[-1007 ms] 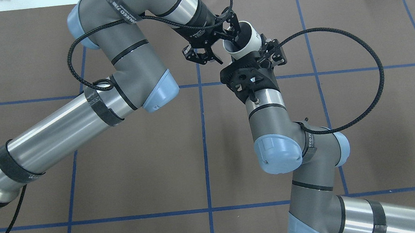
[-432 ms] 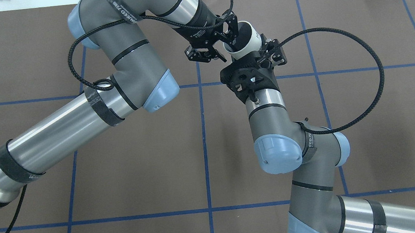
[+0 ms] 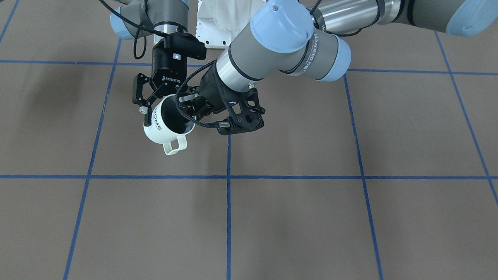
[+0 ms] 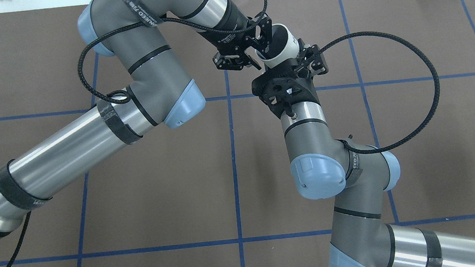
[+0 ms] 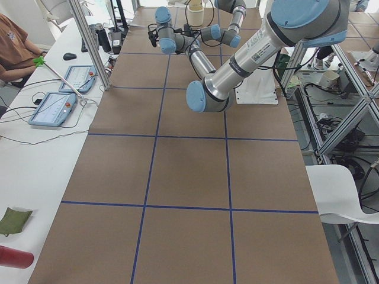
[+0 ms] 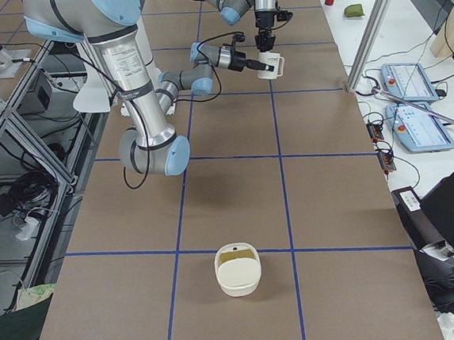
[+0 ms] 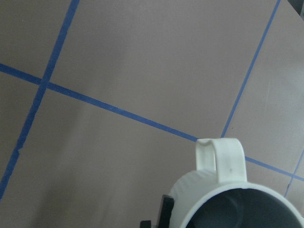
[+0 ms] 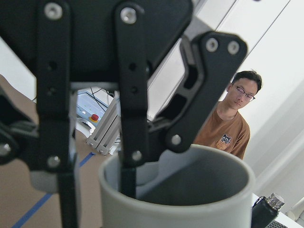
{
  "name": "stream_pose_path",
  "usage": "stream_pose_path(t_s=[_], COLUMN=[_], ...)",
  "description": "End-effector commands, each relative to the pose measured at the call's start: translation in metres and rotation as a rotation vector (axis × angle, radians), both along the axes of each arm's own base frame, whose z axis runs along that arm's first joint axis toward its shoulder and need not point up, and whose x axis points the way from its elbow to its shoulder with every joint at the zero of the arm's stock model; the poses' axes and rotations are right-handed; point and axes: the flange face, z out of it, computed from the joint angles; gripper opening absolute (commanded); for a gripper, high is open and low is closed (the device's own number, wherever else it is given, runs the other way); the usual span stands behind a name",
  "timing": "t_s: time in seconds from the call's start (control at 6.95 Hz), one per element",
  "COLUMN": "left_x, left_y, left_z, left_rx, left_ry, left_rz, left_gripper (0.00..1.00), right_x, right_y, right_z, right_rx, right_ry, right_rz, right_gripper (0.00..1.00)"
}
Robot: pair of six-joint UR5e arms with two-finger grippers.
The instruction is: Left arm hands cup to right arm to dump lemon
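Brown paper ruled into squares by blue tape covered the worktop (image 4: 159, 180). The cup (image 3: 166, 137) hung clear above it, tilted, with its grey mouth turned toward the left arm (image 4: 90, 139) and its handle (image 7: 221, 159) pointing away from the robot. Both arms met at the cup. The right arm (image 4: 307, 131) ended just beside it, and the right gripper (image 3: 152, 111) held the cup across its body, one finger next to the "HOME" lettering. One of the left gripper's fingers dipped inside the rim and the other lay against the outside. The left gripper (image 4: 259, 53) sat at the cup's mouth, astride the rim on the far side from the lettering; whether its fingers pressed on the wall could not be told. Well apart from the cup, toward the worktop's end, a white bowl (image 6: 239, 284) held a dull yellowish lump, apparently the lemon (image 6: 236, 254). Beyond the cup, in the right wrist view, a person (image 8: 221, 135) in a brown shirt was visible.
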Motion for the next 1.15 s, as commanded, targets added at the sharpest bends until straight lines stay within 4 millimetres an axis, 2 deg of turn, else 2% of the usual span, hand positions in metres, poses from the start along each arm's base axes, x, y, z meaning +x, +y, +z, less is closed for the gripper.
stream_pose_path(t_s=[0.0, 0.29, 0.43, 0.58, 1.01], left_x=[-0.0002, -0.001, -0.0003, -0.0002, -0.0027], left_y=[0.0003, -0.0006, 0.0002, 0.0002, -0.0019], left_z=[-0.0016, -0.0014, -0.0025, -0.0024, -0.0024], left_rx=[0.001, 0.0, 0.0, -0.008, -0.012], left_ry=[0.002, 0.0, 0.002, 0.001, 0.001], left_rz=[0.001, -0.001, 0.0, -0.002, -0.006], left_gripper=[0.33, 0.3, 0.0, 0.0, 0.0], right_x=[0.0, -0.0007, -0.0008, -0.001, -0.0007], right_y=[-0.0007, 0.0001, 0.0001, 0.0001, -0.0006], right_z=[0.0005, 0.0005, 0.0006, -0.0003, -0.0002], right_rx=[-0.001, -0.001, -0.001, -0.005, -0.007], right_ry=[0.0, 0.0, 0.0, -0.023, -0.027], right_rz=[0.001, 0.0, -0.002, 0.002, 0.001], right_gripper=[0.16, 0.17, 0.36, 0.99, 1.0])
